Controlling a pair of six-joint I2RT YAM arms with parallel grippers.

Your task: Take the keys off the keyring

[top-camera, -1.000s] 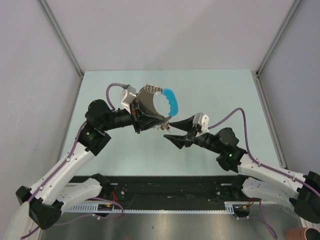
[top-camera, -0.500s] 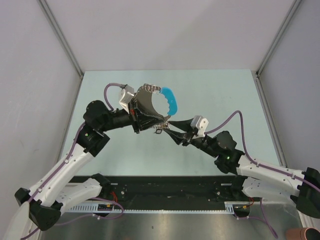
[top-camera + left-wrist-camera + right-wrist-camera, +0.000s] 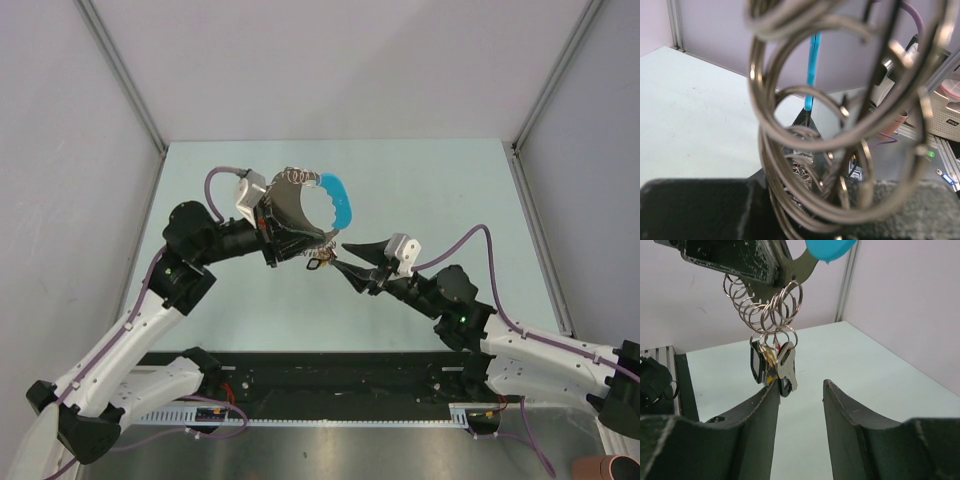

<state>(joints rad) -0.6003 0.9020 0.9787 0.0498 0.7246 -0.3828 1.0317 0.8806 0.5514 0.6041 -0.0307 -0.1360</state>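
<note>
Keys (image 3: 774, 367) dangling in a bunch, one dark-headed, one silver, more tucked behind. They hang off the lowest rings of the keyring (image 3: 765, 302), up in the air over the table (image 3: 440, 190), a bit left of centre. Blue band (image 3: 338, 200) curves round the loop's right side. L gripper (image 3: 300, 236) clamped on the keyring, holding it aloft. R gripper (image 3: 800, 387) sits right at the keys, jaws apart, nothing betw. them. One finger (image 3: 765, 405) is right beside the lowest key; touching or not, can't tell.
</note>
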